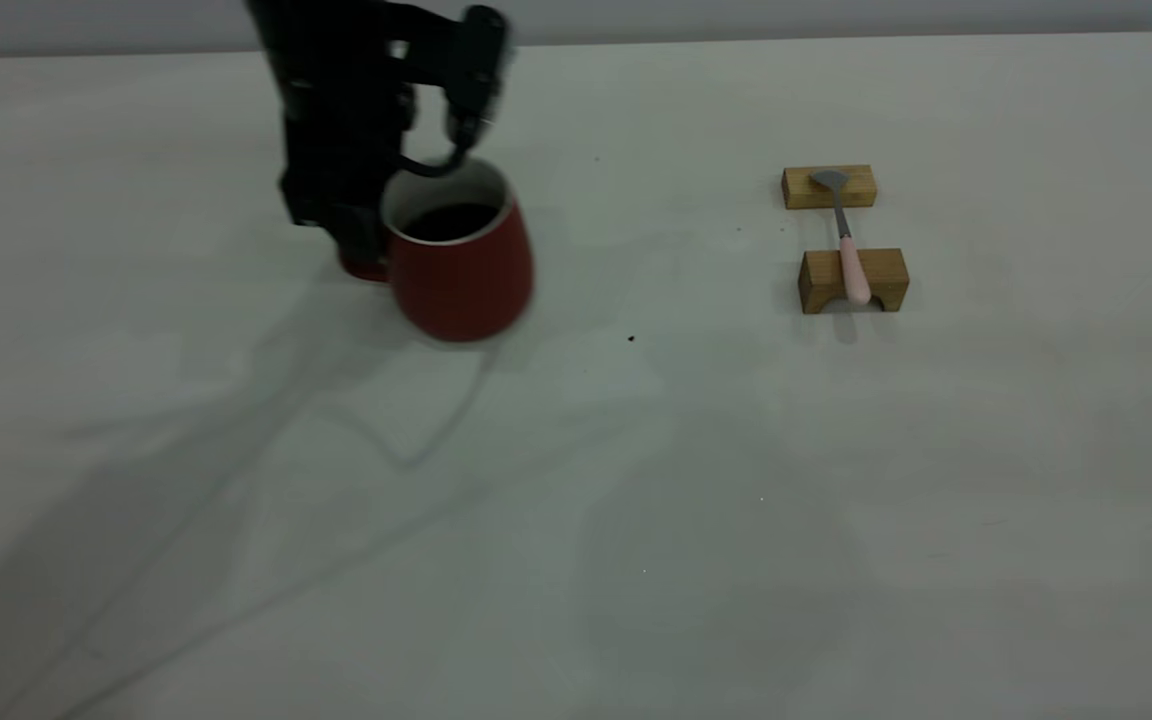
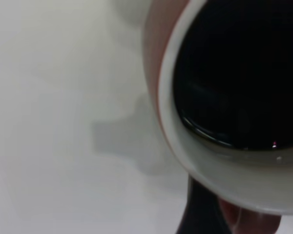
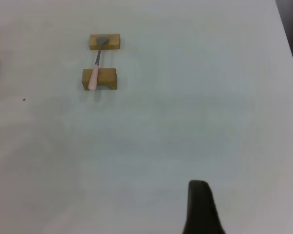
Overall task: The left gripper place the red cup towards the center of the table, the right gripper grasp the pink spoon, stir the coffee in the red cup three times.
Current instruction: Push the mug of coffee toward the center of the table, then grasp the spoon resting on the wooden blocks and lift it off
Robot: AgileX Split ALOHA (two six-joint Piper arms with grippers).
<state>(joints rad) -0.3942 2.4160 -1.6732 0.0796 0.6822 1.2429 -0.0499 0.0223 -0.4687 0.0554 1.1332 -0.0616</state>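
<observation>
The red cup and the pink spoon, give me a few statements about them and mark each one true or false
1. The red cup holds dark coffee. True.
2. The pink spoon lies flat on the table. False: it rests across two wooden blocks.
3. The left gripper is at the cup. True.
4. The spoon is inside the cup. False: it lies well to the cup's right, apart from it.
</observation>
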